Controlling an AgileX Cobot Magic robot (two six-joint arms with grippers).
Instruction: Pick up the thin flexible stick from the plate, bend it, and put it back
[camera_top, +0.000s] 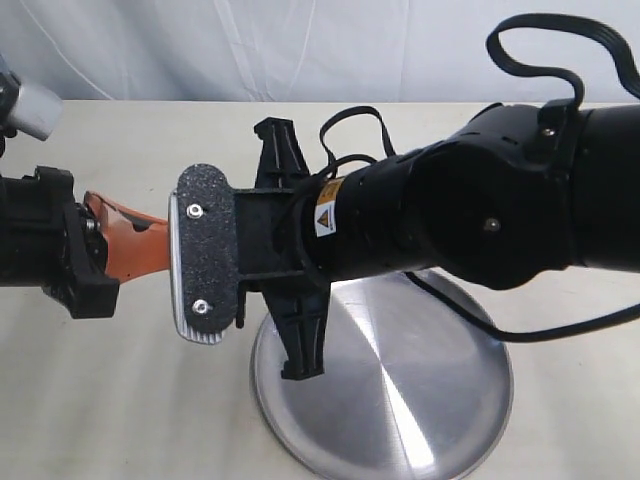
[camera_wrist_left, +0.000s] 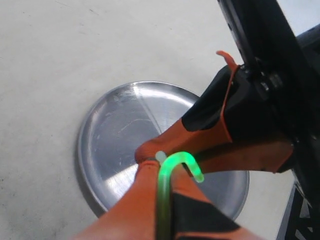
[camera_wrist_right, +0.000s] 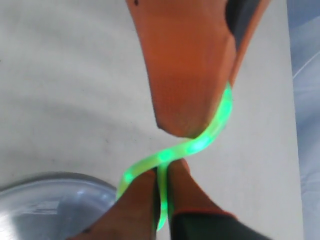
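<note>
The thin light-green stick (camera_wrist_right: 200, 142) is held in the air, bent into an S-curve between both grippers. My right gripper (camera_wrist_right: 161, 167) is shut on one part of it. My left gripper (camera_wrist_left: 162, 162) is shut on another part, and there the stick (camera_wrist_left: 182, 159) hooks over just past the fingertips. The two grippers meet tip to tip above the left edge of the steel plate (camera_top: 400, 400), whose face is bare. In the exterior view the stick is hidden, and the right arm's wrist mount (camera_top: 205, 255) covers the right gripper; the left gripper's orange fingers (camera_top: 125, 235) show beside it.
The right arm (camera_top: 480, 200) reaches across the middle and hangs over the plate's far side, with a black cable (camera_top: 560, 330) trailing over the rim. A pale tabletop (camera_top: 120, 400) lies all round, and white cloth (camera_top: 300, 50) hangs behind.
</note>
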